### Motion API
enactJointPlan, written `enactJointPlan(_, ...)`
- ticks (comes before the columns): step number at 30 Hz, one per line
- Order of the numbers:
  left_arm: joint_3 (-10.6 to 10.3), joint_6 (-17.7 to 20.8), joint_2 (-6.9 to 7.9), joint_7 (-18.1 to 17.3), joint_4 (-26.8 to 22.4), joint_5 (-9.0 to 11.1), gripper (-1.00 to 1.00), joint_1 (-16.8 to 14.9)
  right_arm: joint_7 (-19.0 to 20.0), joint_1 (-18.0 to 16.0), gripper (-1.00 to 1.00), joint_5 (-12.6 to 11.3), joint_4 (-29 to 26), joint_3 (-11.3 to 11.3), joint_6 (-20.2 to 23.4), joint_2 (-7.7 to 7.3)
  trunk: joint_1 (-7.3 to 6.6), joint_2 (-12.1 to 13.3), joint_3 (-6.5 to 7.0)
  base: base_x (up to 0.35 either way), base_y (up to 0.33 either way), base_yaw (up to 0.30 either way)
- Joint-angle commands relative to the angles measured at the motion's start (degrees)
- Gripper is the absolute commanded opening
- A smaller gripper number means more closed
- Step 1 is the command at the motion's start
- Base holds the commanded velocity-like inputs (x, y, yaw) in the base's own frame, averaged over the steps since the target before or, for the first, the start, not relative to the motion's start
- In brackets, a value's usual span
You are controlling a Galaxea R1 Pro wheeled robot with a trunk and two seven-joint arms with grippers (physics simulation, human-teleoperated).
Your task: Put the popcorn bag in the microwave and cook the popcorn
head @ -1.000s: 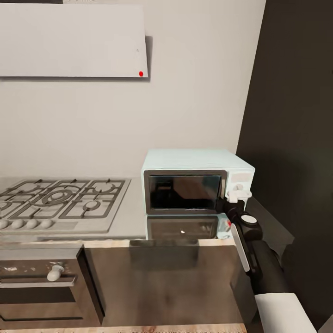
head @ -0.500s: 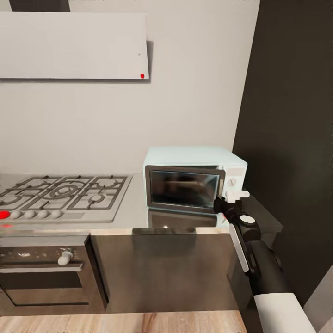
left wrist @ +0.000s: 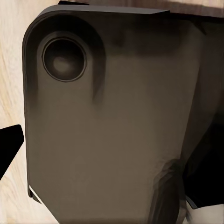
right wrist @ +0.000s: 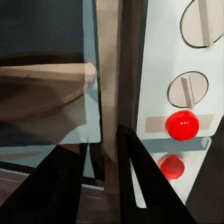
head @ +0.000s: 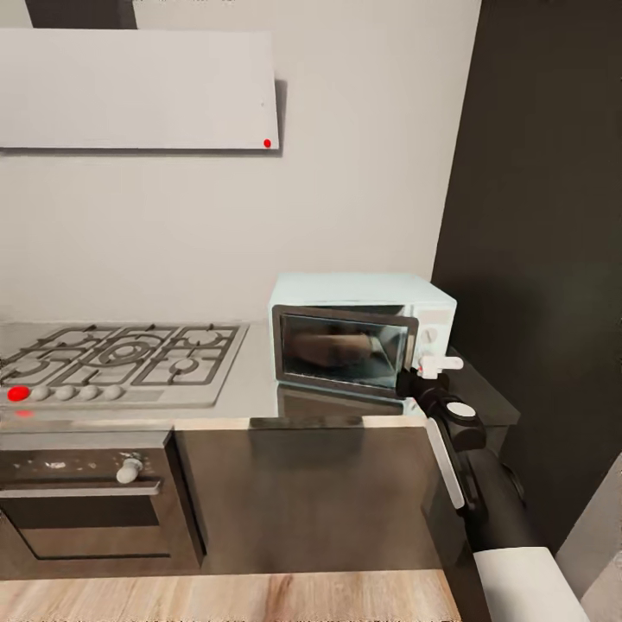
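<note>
The pale mint-blue microwave [head: 345, 292] stands on the grey countertop [head: 250, 384] against the wall. Its dark glass door [head: 344, 350] hangs ajar, swung out at the knob side. My right gripper [head: 413, 380] is shut on that door's free edge. In the right wrist view my right gripper [right wrist: 105, 140] has its black fingers [right wrist: 140, 182] on either side of the silver door frame [right wrist: 109, 70]. A golden-brown rounded shape [head: 333, 345] shows behind the glass [right wrist: 42, 88]; I cannot tell whether it is the popcorn bag. White knobs [right wrist: 186, 89] and a red button [right wrist: 182, 125] sit beside the door.
A gas hob [head: 121, 358] with a red-lit knob [head: 17, 393] lies left of the microwave, above a steel oven [head: 86, 501]. A tall dark cabinet [head: 544, 216] closes in the right side. In the left wrist view a dark robot body panel [left wrist: 112, 126] hangs over wooden floor [left wrist: 11, 70].
The microwave door went from flush shut to ajar, pulled outward with my right gripper on its edge. The camera has backed away, so more floor and oven front show.
</note>
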Motion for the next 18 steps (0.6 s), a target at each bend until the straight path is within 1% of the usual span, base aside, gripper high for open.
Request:
enactJointPlan(1,0.10,-0.14,-0.05,0.04,-0.03,0.46,1.00,0.01,-0.45,-0.07,-1.00,1.51,-0.11,-0.37,0.43,-0.01,-0.01,-0.04,-0.05,-0.100,0.005,0.000)
enactJointPlan(8,0.10,-0.13,-0.09,0.04,-0.03,0.46,1.00,0.01,-0.45,-0.06,-1.00,1.57,-0.11,-0.37,0.43,-0.01,-0.01,-0.04,-0.05,-0.123,0.059,0.000)
enactJointPlan(18,0.10,-0.13,-0.10,0.04,-0.03,0.46,1.00,0.01,-0.42,-0.07,-1.00,1.58,-0.11,-0.37,0.50,-0.09,-0.01,-0.04,-0.05,-0.177,0.057,0.000)
